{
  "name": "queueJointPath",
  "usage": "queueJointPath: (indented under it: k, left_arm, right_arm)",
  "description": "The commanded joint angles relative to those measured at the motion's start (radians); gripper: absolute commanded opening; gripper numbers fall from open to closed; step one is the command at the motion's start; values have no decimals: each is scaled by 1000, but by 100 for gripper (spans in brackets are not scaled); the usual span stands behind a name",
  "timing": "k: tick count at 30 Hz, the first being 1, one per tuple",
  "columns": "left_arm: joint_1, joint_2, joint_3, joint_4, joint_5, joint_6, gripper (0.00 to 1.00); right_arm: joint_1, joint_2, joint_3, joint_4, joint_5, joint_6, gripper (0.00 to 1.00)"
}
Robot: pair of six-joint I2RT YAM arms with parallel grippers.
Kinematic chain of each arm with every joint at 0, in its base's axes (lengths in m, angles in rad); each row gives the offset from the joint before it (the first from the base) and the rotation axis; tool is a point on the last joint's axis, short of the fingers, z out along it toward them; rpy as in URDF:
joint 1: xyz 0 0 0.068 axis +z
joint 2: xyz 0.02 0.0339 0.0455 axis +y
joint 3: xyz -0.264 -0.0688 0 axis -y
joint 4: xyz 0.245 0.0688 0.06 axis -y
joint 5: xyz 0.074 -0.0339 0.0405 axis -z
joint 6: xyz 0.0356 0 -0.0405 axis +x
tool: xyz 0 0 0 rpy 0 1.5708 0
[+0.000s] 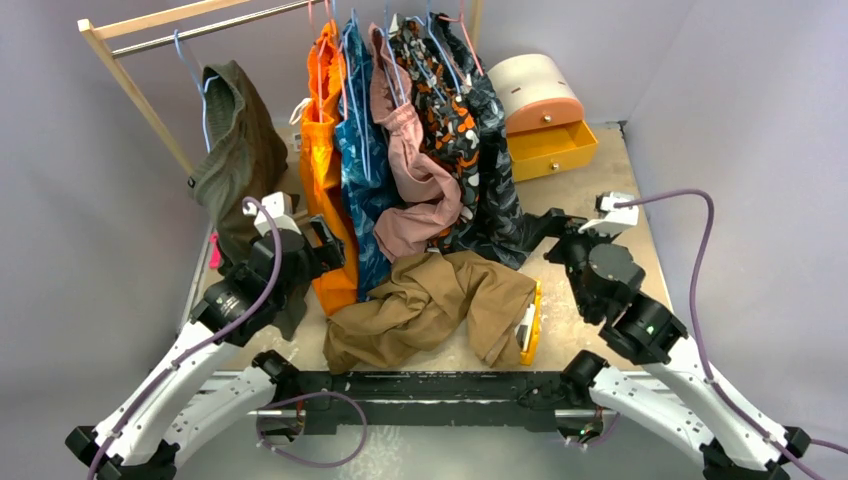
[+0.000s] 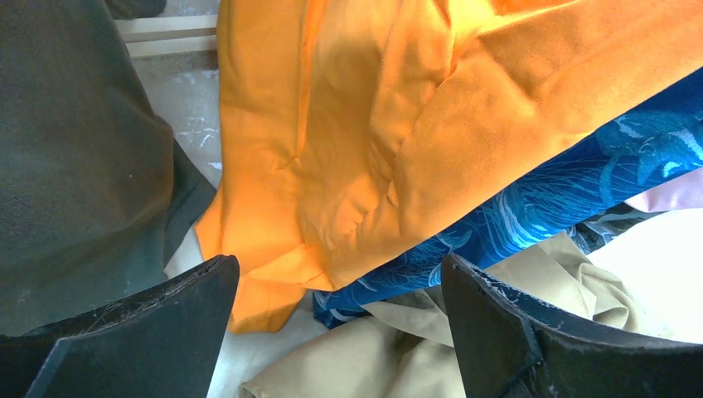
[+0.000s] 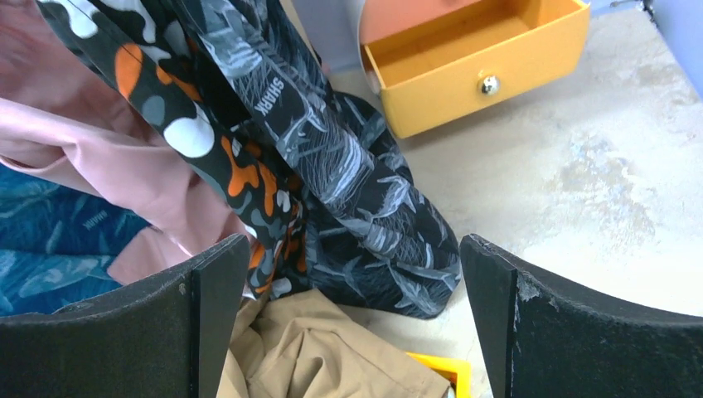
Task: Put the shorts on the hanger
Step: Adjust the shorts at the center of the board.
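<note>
The task is at its opening step: nothing is picked up yet. The shorts (image 1: 430,305) lie crumpled on the bench (image 1: 625,170) near its front edge, between the 2 arms. The left hand (image 2: 340,278) hovers empty with its fingers wide apart, facing the hanging orange shorts (image 2: 398,124). The right hand (image 3: 352,249) is also spread and empty, near the dark patterned clothes (image 3: 332,166). No free hanger shows; the light-blue ones in sight carry clothes on the rail (image 1: 200,28). Next, I judge, a hand must drop to the heap and find the waistband. The bench is pale and scuffed, with a yellow drawer (image 1: 552,150) at the back and plain grey walls around.
</note>
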Motion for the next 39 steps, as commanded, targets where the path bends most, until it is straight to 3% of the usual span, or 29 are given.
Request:
queueJointPath:
  k: [1,8,12,17,23,33,39]
  left_arm:
    - [-3,-14,6,42,-35,52,92]
    - [-2,-60,-27,107,6,102,92]
    - [-2,-106,-51,138,43,132,91]
    - [-3,-129,-66,147,49,154,91]
    - [-2,-162,-109,197,79,162,90]
    - [-3,-192,-126,210,70,161,89]
    - [-2,-208,-127,208,60,157,89]
  right_arm:
    - [0,-49,-24,97,-17,-75,99]
    - [0,-63,-15,127,-36,-95,96]
    - [0,-22,75,23,-121,-108,97]
    - [1,6,137,14,-467,-200,96]
    - [2,120,128,-47,-727,-110,97]
    - [63,271,-50,87,-700,39,91]
    - [147,390,-69,129,-555,104,87]
